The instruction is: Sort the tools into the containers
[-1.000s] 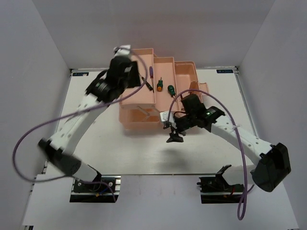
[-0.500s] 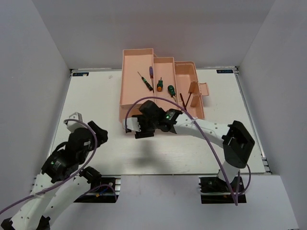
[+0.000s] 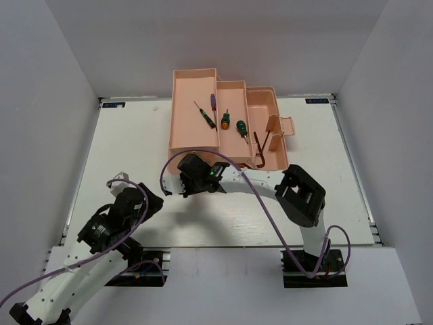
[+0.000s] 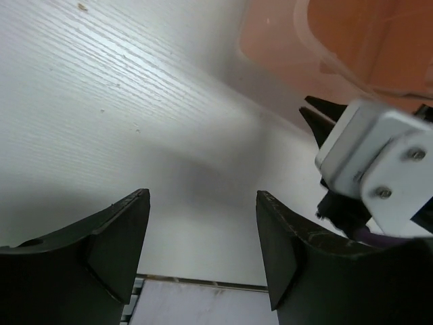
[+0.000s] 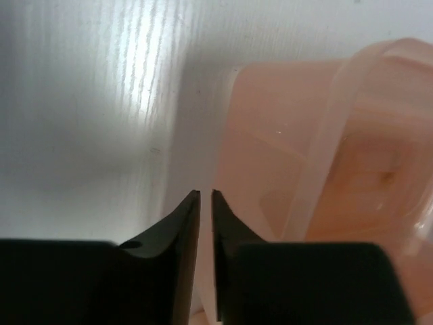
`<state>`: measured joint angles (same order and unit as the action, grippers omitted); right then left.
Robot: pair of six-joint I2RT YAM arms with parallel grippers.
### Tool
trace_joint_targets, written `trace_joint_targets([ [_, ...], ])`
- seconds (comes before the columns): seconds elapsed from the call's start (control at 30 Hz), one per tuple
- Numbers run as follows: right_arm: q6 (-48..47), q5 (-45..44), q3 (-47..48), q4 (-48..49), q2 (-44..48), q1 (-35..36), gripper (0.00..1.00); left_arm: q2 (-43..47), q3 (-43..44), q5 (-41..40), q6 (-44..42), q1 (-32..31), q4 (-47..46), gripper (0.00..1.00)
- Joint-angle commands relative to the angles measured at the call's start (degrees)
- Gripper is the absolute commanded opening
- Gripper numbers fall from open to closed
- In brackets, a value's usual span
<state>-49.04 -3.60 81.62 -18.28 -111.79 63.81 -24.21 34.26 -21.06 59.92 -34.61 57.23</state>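
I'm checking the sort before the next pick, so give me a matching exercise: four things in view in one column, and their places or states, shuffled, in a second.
Things:
1. thin dark-handled screwdriver
2. stubby green-handled screwdriver
3. dark L-shaped metal hex key
4. left arm's black fingers

Places or states:
A. middle compartment of the translucent peach-pink plastic toolbox
B. spread apart, nothing between them
C. right compartment of the toolbox
D. left, widest compartment of the toolbox

Pairs: 1-D, 2-A, 3-C, 4-B.
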Motion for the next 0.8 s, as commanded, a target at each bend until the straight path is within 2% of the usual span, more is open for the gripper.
trace_joint_targets([
  [0.0, -0.18, -0.89, 4.77, 1.15, -0.09, -0.35, 0.14, -0.75, -2.61, 2.59, 2.04, 0.07, -4.84, 0.74],
  [0.07, -1.40, -0.36, 6.08, 0.45, -0.10, -0.27, 0.02, -2.16, -5.51, 4.09, 2.56, 0.07, -8.61, 0.74],
  [0.1, -1.76, -0.36, 6.61, -0.17, 0.51, -0.44, 0.00, -3.47, -6.65, 4.88, 2.57, 0.07, -10.19, 0.74],
  [0.23, -1.51, 0.87, 8.02, -1.84, 4.11, -0.18, 0.00, -7.85, -13.50, 7.78, 3.89, 0.07, -21.00, 0.74],
  [0.37, 2.10, 2.71, 10.22, -5.18, 7.98, -0.70, 0.00, -14.17, -16.95, 11.03, 5.11, 0.77, -35.13, 0.64],
  [0.43, 1.67, 2.98, 9.96, -5.45, 9.22, -0.88, 0.00, -16.91, -16.16, 11.83, 5.12, 0.77, -36.05, 0.63],
  [0.5, 0.18, 4.56, 7.86, -5.62, 9.39, -0.79, 0.25, -18.77, -14.32, 11.83, 5.12, 0.77, -34.83, 0.63],
  [0.53, -0.27, 4.39, 6.46, -5.62, 9.39, -0.62, 0.42, -18.77, -14.31, 11.83, 4.60, 0.77, -33.86, 0.63],
  [0.6, 0.08, 4.65, 5.48, -5.27, 9.66, -0.62, 0.55, -15.72, -13.69, 11.22, 4.59, 0.77, -31.05, 0.63],
  [0.63, 0.25, 4.65, 5.47, -5.27, 9.40, -0.53, 0.69, -14.13, -13.69, 10.61, 4.59, 0.77, -30.17, 0.63],
  [0.77, 1.31, 3.86, 7.58, -4.39, 6.07, -1.05, 0.74, -6.92, -15.01, 10.07, 4.59, 0.77, -25.69, 0.63],
])
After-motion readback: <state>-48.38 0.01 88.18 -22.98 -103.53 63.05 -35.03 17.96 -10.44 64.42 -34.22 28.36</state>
